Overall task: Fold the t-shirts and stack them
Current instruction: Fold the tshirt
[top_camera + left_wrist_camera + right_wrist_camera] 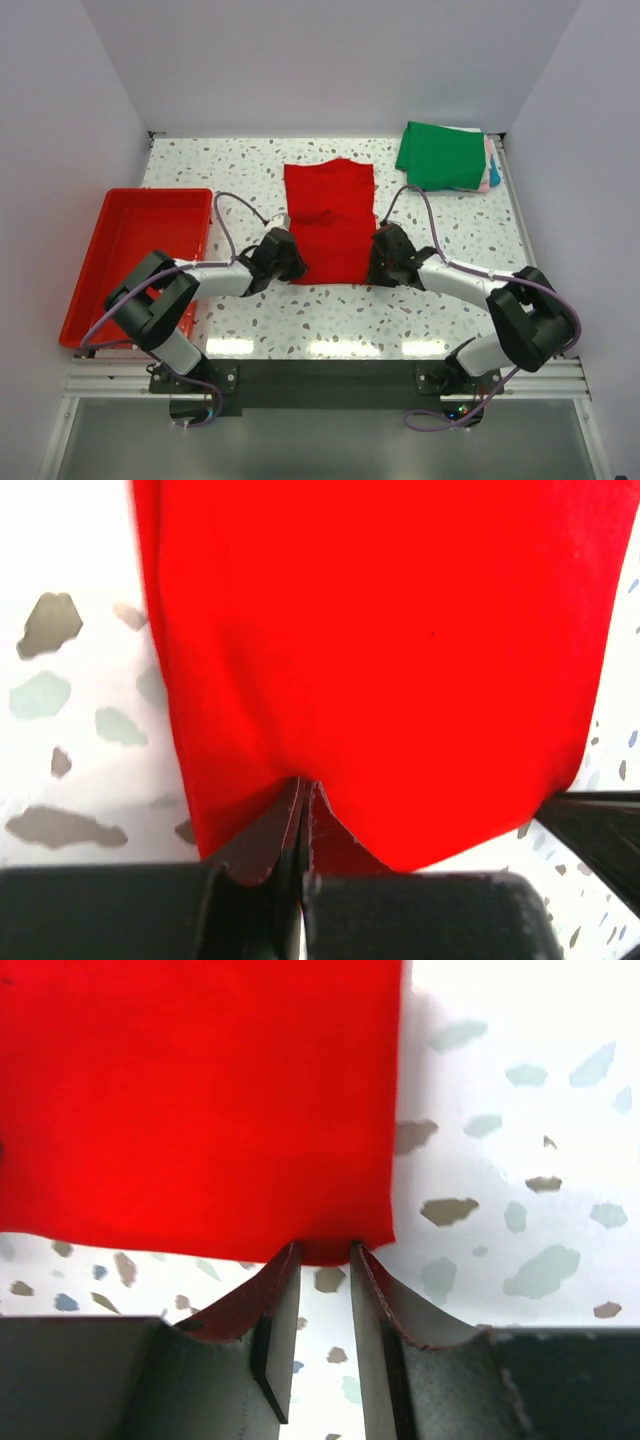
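While it lies flat mid worktop [300, 320], creased red t-shirt [329, 220] has L fingers [258, 845] clamped on its 7 o'clock corner, R fingers [272, 1300] slightly apart at 5 o'clock; green t-shirt [443, 155] at 1 o'clock covers others, edges only.

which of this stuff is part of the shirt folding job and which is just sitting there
Part of the job:
red t-shirt, lying in the middle
green t-shirt, folded, far right
folded shirts under it, only edges showing

Just lying about:
red tray, at the left
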Robot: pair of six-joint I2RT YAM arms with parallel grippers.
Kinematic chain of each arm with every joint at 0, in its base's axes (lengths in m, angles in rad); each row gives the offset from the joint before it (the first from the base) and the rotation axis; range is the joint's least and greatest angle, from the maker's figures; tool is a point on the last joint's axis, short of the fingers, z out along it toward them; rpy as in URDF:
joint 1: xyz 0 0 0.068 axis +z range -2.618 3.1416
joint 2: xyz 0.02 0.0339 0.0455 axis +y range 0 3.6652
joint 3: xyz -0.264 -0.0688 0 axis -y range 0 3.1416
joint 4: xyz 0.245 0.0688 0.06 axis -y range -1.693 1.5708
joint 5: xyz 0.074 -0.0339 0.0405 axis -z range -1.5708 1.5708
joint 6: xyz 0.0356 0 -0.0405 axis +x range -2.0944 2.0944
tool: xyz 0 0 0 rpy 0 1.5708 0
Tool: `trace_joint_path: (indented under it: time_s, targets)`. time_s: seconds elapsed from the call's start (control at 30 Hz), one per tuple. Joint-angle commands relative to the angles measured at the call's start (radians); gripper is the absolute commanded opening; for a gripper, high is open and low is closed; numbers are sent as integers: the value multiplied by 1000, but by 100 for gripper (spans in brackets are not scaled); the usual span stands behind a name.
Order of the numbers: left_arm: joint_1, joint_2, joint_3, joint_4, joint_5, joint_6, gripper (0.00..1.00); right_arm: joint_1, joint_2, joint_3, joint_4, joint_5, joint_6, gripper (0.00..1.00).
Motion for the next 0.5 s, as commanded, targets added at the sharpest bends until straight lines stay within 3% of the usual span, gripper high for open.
trace_joint_path:
  time_s: [0.0,0.47]
  targets:
    - [-27,-22,-73,25,-47,-70,0,1,-37,-53,80,15,41,29]
    - [-124,-156,-255,-10,-92,-125,0,48,-224,-219,48,-4,90,19]
